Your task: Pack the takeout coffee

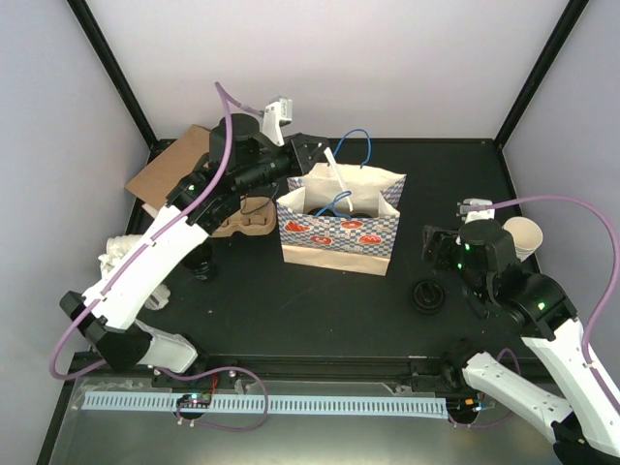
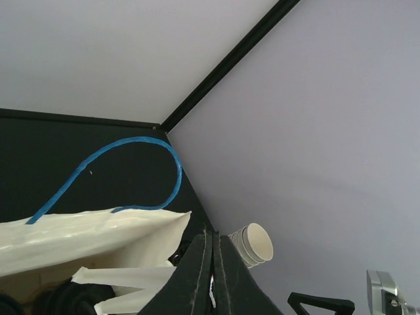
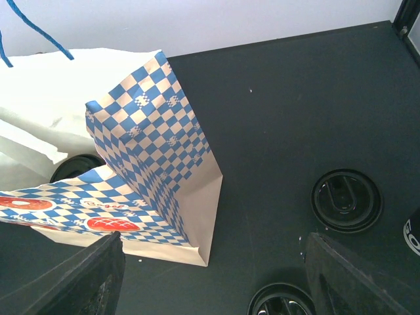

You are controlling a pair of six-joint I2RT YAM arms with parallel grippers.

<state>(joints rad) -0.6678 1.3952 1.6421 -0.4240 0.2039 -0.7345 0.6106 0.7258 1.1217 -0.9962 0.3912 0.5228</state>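
left tool [image 2: 211, 239] is pressed together at the rim of the blue-and-white checked paper bag [image 1: 339, 232], right tool [image 3: 215, 239] sits spread near a round black plastic lid [image 3: 346, 200]

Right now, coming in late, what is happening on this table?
Two robot arms are packing coffee into a checked paper bag. The left gripper is at the bag's rim, jaws shut. The right gripper hovers with jaws open above two black lids on the table. Two black lids already show inside the bag.

Tightly closed left end effector [image 2: 212, 239]; widely parted right end effector [image 3: 213, 239].
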